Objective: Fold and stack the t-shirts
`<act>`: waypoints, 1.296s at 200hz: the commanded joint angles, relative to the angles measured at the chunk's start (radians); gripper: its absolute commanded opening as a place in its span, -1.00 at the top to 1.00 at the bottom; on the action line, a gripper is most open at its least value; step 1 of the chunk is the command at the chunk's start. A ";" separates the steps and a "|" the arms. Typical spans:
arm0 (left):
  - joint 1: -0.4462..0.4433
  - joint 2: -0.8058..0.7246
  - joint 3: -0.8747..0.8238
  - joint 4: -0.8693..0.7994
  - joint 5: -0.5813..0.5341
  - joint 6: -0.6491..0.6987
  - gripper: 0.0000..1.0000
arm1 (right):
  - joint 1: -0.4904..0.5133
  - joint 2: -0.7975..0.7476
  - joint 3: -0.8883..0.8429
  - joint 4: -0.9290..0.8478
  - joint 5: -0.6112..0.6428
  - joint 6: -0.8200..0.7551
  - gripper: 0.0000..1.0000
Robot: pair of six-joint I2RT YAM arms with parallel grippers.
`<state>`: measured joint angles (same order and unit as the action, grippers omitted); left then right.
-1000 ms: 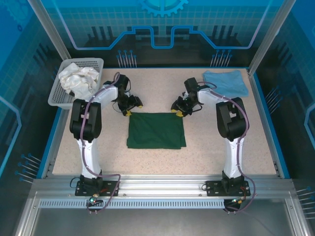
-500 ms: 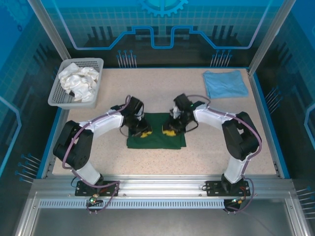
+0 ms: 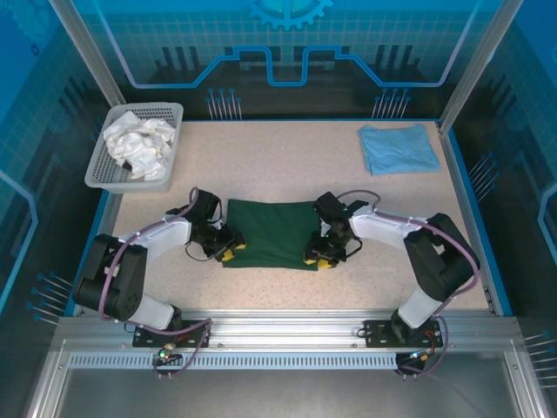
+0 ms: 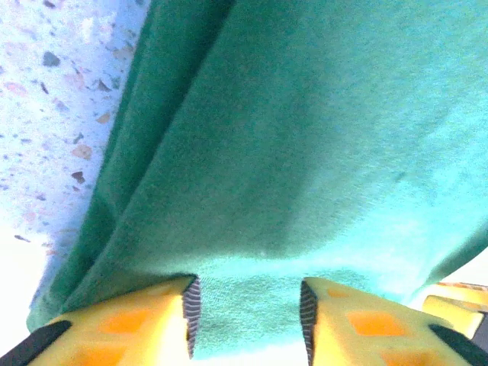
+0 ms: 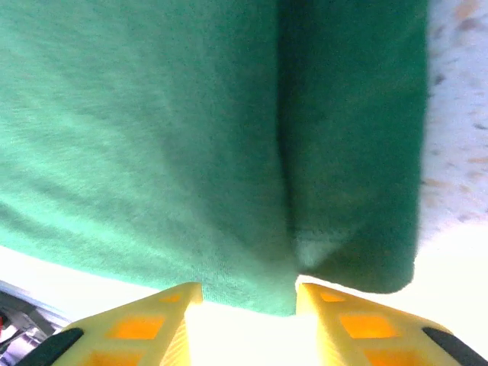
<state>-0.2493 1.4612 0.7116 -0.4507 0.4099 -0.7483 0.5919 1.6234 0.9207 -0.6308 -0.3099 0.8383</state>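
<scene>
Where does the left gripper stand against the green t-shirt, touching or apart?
Touching. In the left wrist view the hem of the green t-shirt fills the gap between the fingers of the left gripper, meeting both ridged pads.

Top external camera sitting high behind arm bases, looking down and forward, far off, taking in whole counter (image 3: 278, 161) with dark green t-shirt (image 3: 274, 228) near centre.

Left wrist camera riding just behind left tool (image 4: 246, 313), facing out along yellow fingers (image 4: 122, 324), hovering very close over green cloth; speckled counter showing at upper left.

Right wrist camera sitting likewise behind right tool (image 5: 248, 301), equally close; counter showing at right.

All three views sharing green t-shirt's near edge, wrist cameras each covering one end.
</scene>
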 commanded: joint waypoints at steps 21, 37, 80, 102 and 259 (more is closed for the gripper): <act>-0.083 -0.070 0.148 -0.057 0.196 0.125 0.41 | 0.030 -0.051 0.039 0.051 -0.129 -0.029 0.38; -0.163 -0.011 0.181 -0.013 0.276 0.128 0.65 | 0.066 -0.024 0.029 0.082 -0.166 -0.014 0.46; -0.249 0.182 0.189 0.069 0.341 0.109 0.78 | 0.090 0.097 -0.027 0.187 -0.240 0.014 0.61; -0.273 0.237 0.191 -0.053 0.201 0.162 0.84 | 0.081 0.141 -0.036 0.139 -0.197 -0.026 0.65; -0.096 -0.053 0.205 -0.503 -0.428 0.123 0.24 | -0.134 -0.145 -0.085 0.070 -0.245 -0.143 0.14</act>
<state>-0.3771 1.4658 0.8398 -0.8822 0.0208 -0.6224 0.5095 1.6241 0.7979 -0.4759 -0.5980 0.7231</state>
